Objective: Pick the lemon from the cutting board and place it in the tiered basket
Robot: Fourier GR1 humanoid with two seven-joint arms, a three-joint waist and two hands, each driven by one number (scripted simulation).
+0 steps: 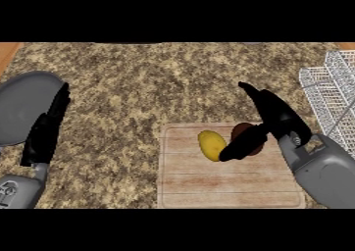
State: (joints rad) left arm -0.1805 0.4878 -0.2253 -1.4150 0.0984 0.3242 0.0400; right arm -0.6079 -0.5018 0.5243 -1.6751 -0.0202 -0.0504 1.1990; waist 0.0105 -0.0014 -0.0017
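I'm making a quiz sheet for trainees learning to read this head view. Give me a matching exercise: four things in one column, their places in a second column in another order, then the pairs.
Things
1. lemon
2. tiered basket
3. left hand
4. right hand

Places
A. by the view's left edge, off the cutting board, fingers up
B. on the cutting board, left of a brown item
C. above the board's upper right part, open, thumb toward the lemon
D. at the view's right edge

Pairs: 1-B, 2-D, 3-A, 4-C
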